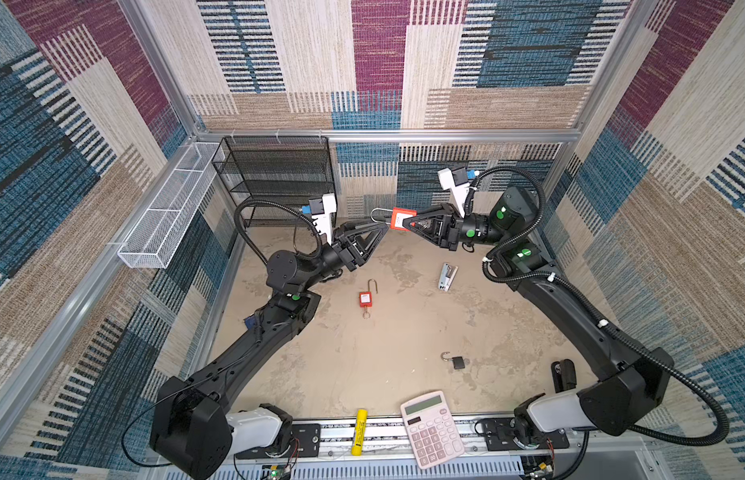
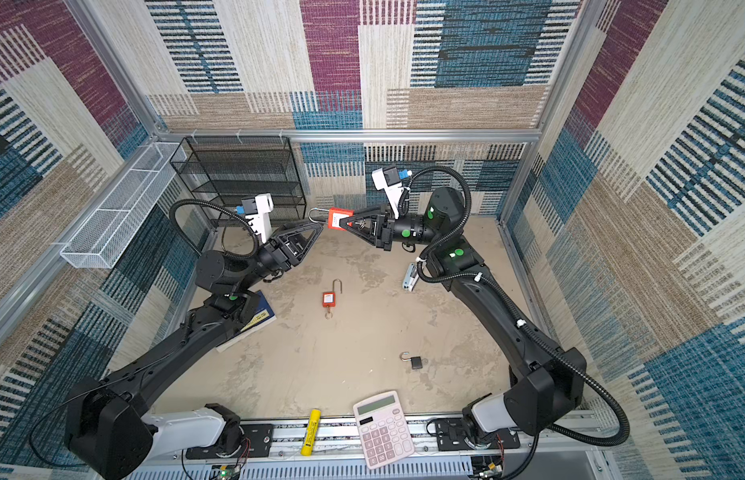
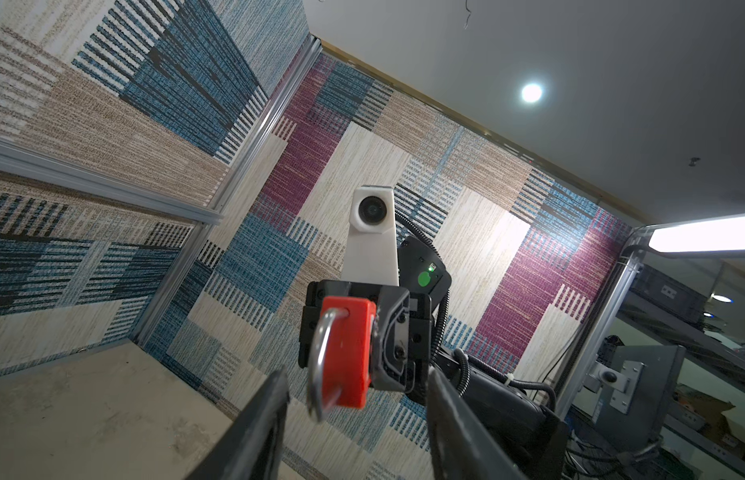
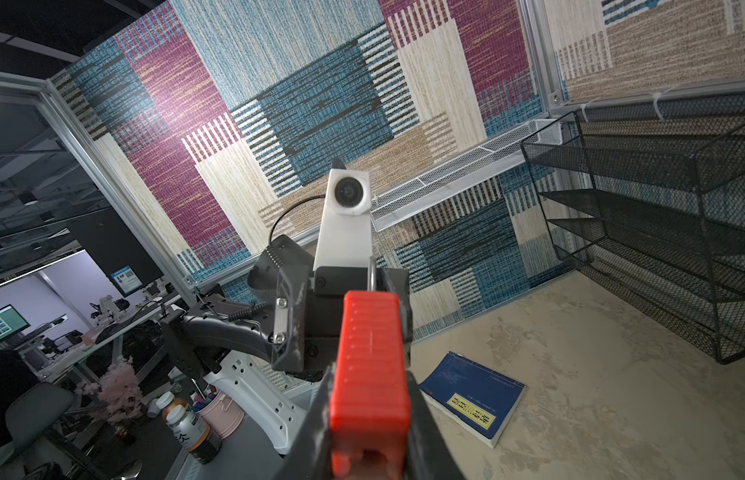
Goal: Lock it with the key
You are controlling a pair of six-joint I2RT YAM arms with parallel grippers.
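Right gripper (image 1: 411, 223) pinches the red plastic steel-shackle padlock (image 1: 401, 217) midair, left gripper (image 1: 382, 229) is released; a bump might knock it loose.

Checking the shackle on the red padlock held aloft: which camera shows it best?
Left wrist view: the silver steel shackle of the red padlock is close and whole. Both top views show it small; the right wrist view, only a sliver.

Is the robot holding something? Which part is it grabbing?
Right gripper pinches the raised red padlock by its plastic body; the shackle sticks out free. Left gripper holds nothing.
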